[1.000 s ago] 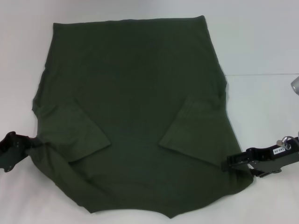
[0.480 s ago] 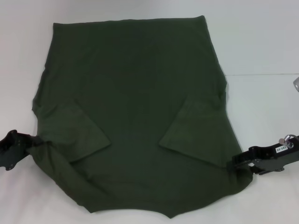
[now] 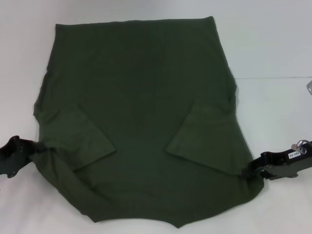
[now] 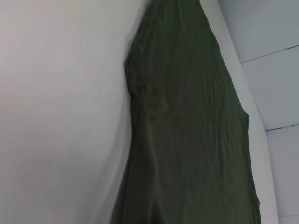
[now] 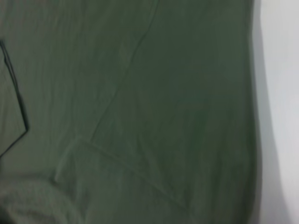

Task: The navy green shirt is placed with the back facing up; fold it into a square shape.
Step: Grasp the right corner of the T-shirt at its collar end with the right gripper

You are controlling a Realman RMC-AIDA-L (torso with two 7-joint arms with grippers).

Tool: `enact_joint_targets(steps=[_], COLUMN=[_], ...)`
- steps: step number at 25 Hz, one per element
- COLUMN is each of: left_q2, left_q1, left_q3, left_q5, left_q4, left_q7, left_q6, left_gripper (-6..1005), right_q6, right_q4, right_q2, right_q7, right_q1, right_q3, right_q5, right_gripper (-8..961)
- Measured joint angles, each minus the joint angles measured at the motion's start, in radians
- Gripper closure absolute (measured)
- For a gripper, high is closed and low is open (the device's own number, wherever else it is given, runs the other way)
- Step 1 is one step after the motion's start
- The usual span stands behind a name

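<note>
The navy green shirt [image 3: 141, 122] lies spread flat across the white worktop [image 3: 273, 44], filling most of the head view, with both short sleeves folded inward onto the body. Its straight far edge runs across the top of that view; the near edge dips toward the robot.

The left claw [image 3: 30, 148] sits at the shirt's left edge, near the folded sleeve, and the fabric there bunches toward it in a small gather. It appears clamped on that edge, though the fingertips are hidden in the cloth. The right claw [image 3: 249, 168] meets the shirt's right edge low down, where the cloth is slightly puckered; whether it is apart or together cannot be told.

The left wrist view shows only a long stretch of the shirt [image 4: 187, 130] against the pale worktop [image 4: 60, 116]. The right wrist view is almost all green fabric [image 5: 140, 102], with a sleeve hem crossing it and a strip of worktop [image 5: 280, 93] alongside.

A thin seam line crosses the worktop at the right, beyond the shirt.
</note>
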Motion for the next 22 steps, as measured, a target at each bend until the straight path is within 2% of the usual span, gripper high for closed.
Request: enact_joint_targets(steps=[3, 14, 22], left_q2=[0.0, 0.0, 0.0], left_q1=[-0.001, -0.001, -0.002], left_q3=[0.001, 0.003, 0.004], left_q5=[0.0, 0.0, -0.001], left_q4=[0.0, 0.0, 0.0], left_q7=[0.0, 0.0, 0.0], left_q6=[-0.002, -0.003, -0.002], left_gripper=[984, 985, 984], right_q6=[0.003, 0.021, 0.032], right_q4=[0.0, 0.0, 0.0], right_q2=[0.001, 0.007, 0.008], right_q7=[0.0, -0.004, -0.021], right_q1=[0.0, 0.0, 0.0], right_q3=[-0.001, 0.001, -0.003], right_q5=[-0.001, -0.029, -0.03], right_gripper=[560, 616, 748])
